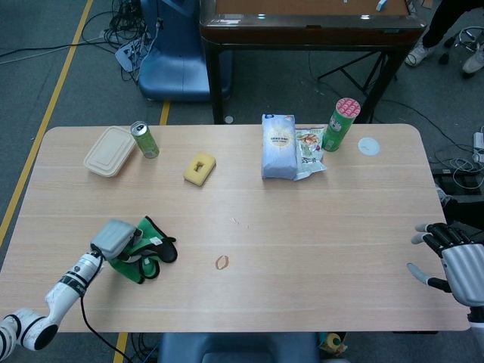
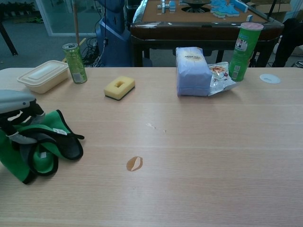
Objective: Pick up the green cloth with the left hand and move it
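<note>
Grey-backed robot hand [image 1: 113, 237], black fingers, white forearm.

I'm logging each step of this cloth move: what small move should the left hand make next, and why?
Probably lift a little higher: the left hand grips the bunched green cloth, but its lower folds seem to touch the table.

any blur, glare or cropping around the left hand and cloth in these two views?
Head view: sharp and evenly lit, no glare; left hand and green cloth fully in frame, soft shadow under the cloth. Chest view: the left hand is cut off by the left edge, slightly soft, and the cloth runs to the frame edge; no glare on the table.
</note>
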